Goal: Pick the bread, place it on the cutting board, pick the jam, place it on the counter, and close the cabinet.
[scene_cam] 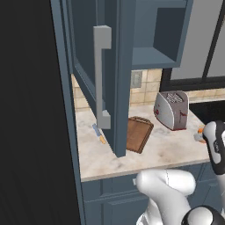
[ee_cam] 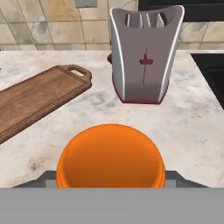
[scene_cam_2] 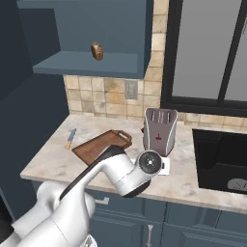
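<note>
The jam (ee_cam: 111, 159), a short orange jar, sits right under the hand camera between the fingers of my gripper (ee_cam: 111, 178), which is shut on it. From the left base the jam (scene_cam: 201, 134) peeks out beside my hand, low over the right part of the counter (scene_cam: 162, 151), in front of the toaster. The bread (scene_cam_2: 97, 50), a small tan lump, rests on the lower shelf of the open cabinet (scene_cam_2: 96, 65). The cutting board (scene_cam_2: 102, 144) lies bare on the counter to the left of the toaster, also visible as a dark-brown board (ee_cam: 39, 98) with its handle loop towards the wall.
The cabinet door (scene_cam: 105, 79) hangs open over the counter's left part, its long grey handle facing me. A grey toaster (ee_cam: 145, 57) stands behind the jam. A small knife (scene_cam_2: 71, 138) lies left of the board. A dark sink (scene_cam_2: 222, 159) lies to the right.
</note>
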Robot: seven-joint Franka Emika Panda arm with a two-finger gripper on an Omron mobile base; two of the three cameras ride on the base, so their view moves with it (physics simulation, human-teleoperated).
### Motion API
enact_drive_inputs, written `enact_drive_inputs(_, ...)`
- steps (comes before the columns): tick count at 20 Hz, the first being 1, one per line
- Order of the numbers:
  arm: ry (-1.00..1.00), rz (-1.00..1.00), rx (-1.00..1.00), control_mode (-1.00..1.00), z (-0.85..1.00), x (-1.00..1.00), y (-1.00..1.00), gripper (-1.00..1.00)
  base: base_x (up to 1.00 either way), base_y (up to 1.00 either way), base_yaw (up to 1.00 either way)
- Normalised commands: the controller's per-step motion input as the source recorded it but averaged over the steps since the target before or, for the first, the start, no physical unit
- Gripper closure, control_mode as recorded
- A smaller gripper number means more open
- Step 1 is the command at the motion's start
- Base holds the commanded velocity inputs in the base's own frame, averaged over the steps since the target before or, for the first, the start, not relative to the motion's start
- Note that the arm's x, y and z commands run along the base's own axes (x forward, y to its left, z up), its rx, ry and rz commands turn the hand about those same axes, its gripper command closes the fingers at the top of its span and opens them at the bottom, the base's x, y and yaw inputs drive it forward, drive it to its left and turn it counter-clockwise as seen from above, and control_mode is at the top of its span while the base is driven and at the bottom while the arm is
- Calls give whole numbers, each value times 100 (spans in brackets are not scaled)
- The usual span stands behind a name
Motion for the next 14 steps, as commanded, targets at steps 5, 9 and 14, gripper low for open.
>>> enact_drive_inputs(5,2,0,0,-100,-24,20,-15,100,0,0,0)
enact_drive_inputs(9,2,0,0,-100,-20,26,-8,100,0,0,0)
enact_drive_inputs(14,2,0,0,-100,-18,31,-1,100,0,0,0)
